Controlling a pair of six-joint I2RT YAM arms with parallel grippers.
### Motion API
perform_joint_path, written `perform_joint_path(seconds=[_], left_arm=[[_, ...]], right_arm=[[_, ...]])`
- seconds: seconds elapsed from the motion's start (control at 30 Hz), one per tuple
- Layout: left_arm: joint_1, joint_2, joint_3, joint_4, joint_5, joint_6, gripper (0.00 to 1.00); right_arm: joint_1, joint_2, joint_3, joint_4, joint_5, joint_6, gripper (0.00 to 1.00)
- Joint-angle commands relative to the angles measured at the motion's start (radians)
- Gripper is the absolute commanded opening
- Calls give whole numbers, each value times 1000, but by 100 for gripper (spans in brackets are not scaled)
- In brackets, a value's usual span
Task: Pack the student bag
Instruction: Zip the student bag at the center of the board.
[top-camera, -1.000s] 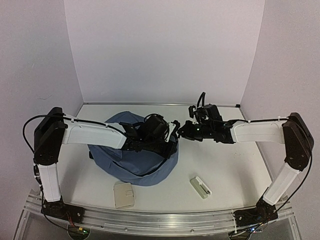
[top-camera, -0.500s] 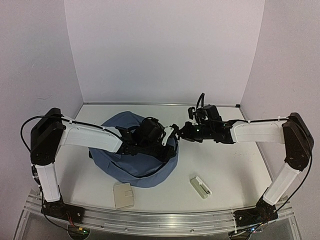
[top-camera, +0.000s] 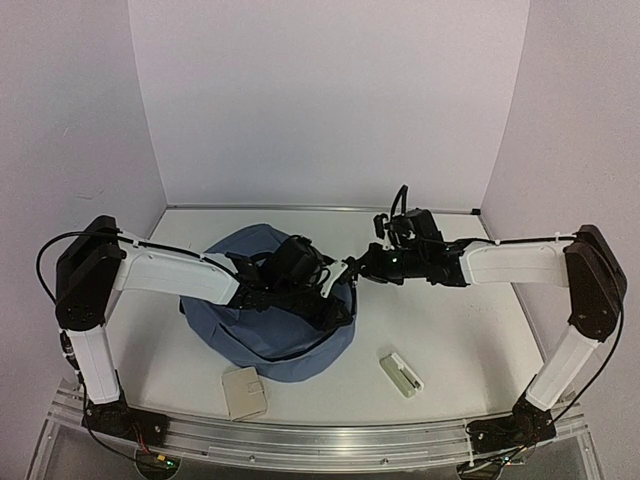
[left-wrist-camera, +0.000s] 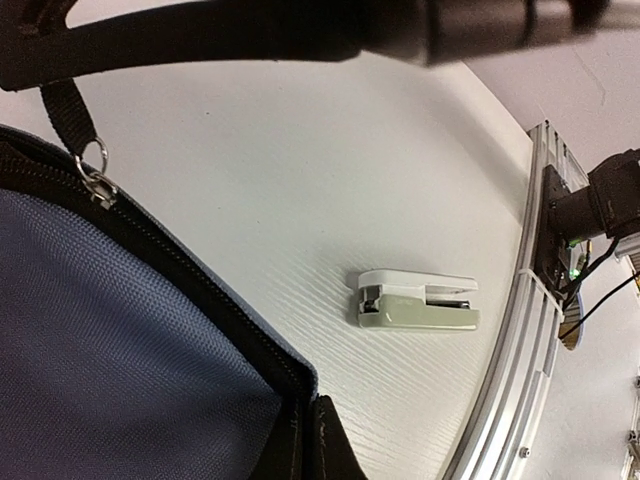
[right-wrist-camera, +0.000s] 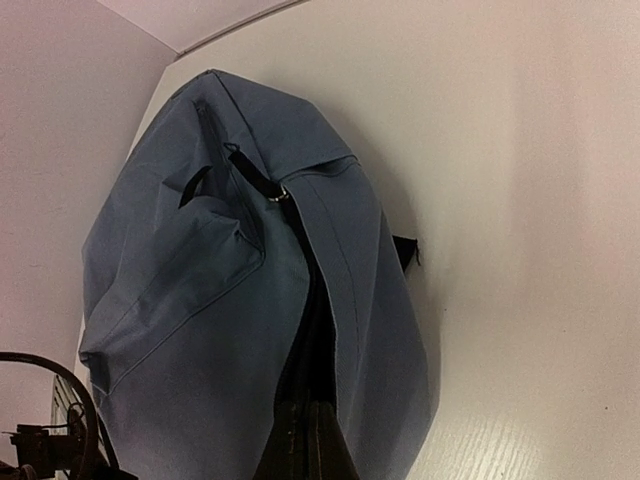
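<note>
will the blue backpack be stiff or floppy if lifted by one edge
Likely floppy: the backpack shows soft folds, so it should drape. Probably light, since it looks slack. Pushed, it may crumple rather than slide whole.

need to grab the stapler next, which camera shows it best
Left wrist: the stapler lies close and sharp on the bare table, just off the bag's zipper edge. The top view shows it only small, right of the bag near the front edge. The right wrist view doesn't show it.

No legible text, no labels, no numbers (student bag (right-wrist-camera: 250, 300) fabric plain), no brand marks
</note>
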Motion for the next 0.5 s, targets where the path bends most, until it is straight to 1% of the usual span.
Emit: perform_joint_path(seconds=[0.0, 0.27, 0.47], left_arm=[[-22, -52, -18, -74, 123, 30, 0], [-22, -61, -21, -85, 116, 35, 0], [-21, -66, -27, -79, 126, 34, 0]], right_arm=[[-6, 39, 98, 81, 28, -10, 0], [-6, 147, 182, 105, 3, -14, 0], [-6, 213, 239, 123, 22, -23, 0]])
